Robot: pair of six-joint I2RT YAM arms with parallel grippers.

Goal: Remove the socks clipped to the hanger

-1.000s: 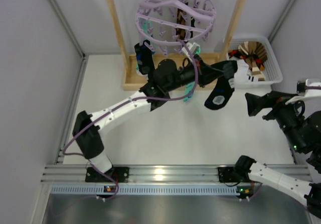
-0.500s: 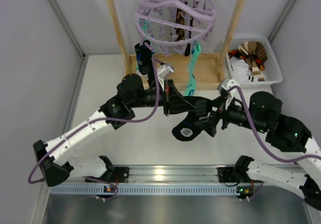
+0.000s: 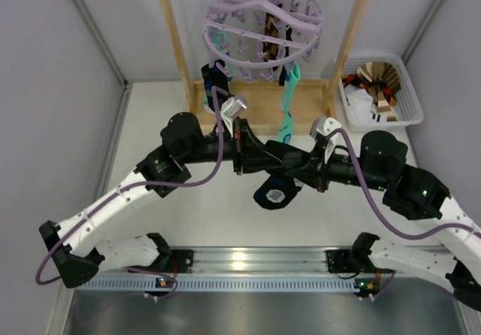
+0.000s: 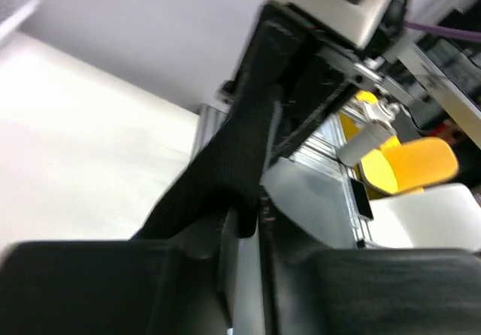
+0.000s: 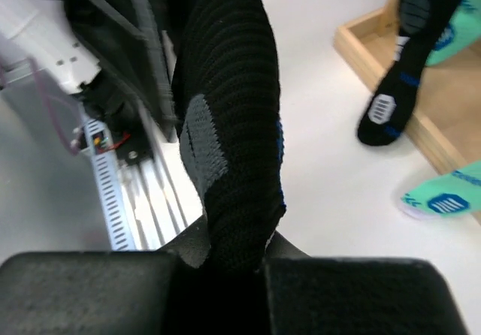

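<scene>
A black sock [image 3: 274,194] with a white patch near the toe hangs above the table between my two grippers. My right gripper [image 3: 299,173] is shut on it; in the right wrist view the sock [image 5: 233,125] rises out of the gripper [image 5: 240,254]. My left gripper [image 3: 258,155] stands slightly open, and the sock's end [image 4: 240,155] still lies between its fingers [image 4: 252,226]. The lilac hanger [image 3: 225,6] hangs at the back. A turquoise sock [image 3: 287,113] and a dark sock [image 3: 213,79] are still clipped to it.
The wooden frame stand [image 3: 171,34] holds the hanger, its base [image 3: 316,106] on the table behind the grippers. A white basket [image 3: 409,87] with brown-and-white cloth sits at the back right. An aluminium rail [image 3: 248,260] runs along the near edge.
The right arm swung in from the right and shut on the black sock. The left arm carried the sock away from the hanger, and its jaws have now parted.
</scene>
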